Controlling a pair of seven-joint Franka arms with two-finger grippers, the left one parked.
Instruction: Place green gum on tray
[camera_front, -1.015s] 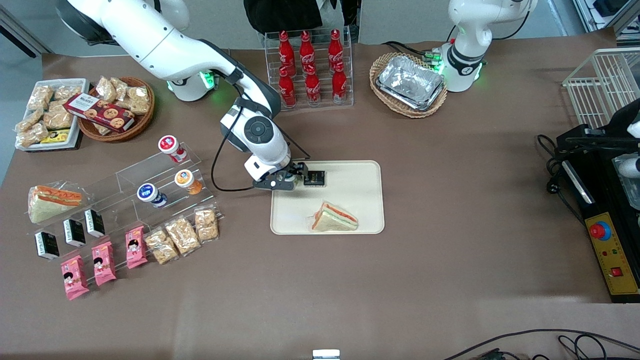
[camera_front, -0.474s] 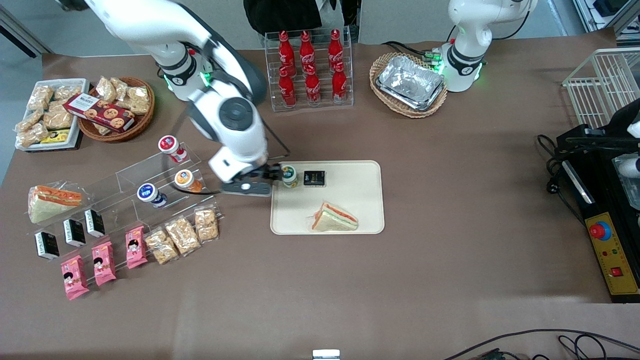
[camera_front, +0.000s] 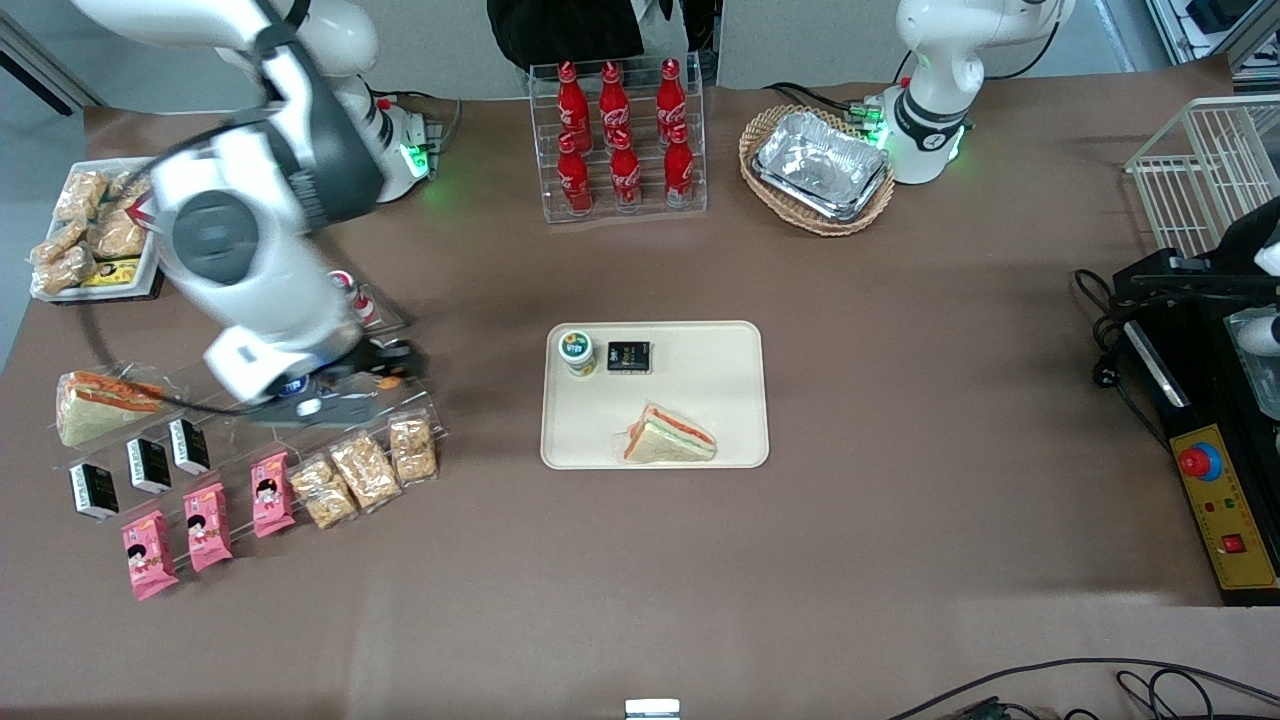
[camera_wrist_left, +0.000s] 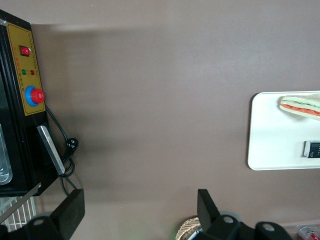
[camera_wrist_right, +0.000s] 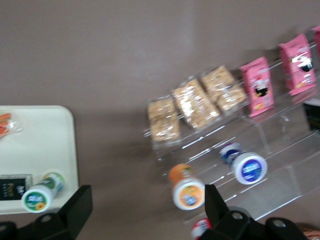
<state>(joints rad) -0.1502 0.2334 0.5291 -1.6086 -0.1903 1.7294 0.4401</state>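
Observation:
The green gum (camera_front: 577, 350), a small white bottle with a green lid, stands upright in a corner of the cream tray (camera_front: 700, 400), at the end nearest the working arm. It shows too in the right wrist view as the green gum (camera_wrist_right: 42, 192) on the tray (camera_wrist_right: 45, 140). My gripper (camera_front: 400, 358) hangs open and holds nothing, well away from the tray toward the working arm's end, above the clear acrylic shelf (camera_front: 330, 340). In the right wrist view the gripper (camera_wrist_right: 145, 210) has its fingers (camera_wrist_right: 75, 207) spread wide over the shelf.
A black packet (camera_front: 629, 356) lies beside the gum and a wrapped sandwich (camera_front: 668, 437) sits nearer the camera on the tray. An orange-lidded bottle (camera_wrist_right: 187, 187) and a blue-lidded one (camera_wrist_right: 248, 167) sit on the shelf. A cola rack (camera_front: 620, 140) and a basket of foil trays (camera_front: 820, 165) stand farther back.
The gripper let go of the green gum, leaving it upright on the tray. The arm then swung away toward its own end of the table, over the acrylic shelf.

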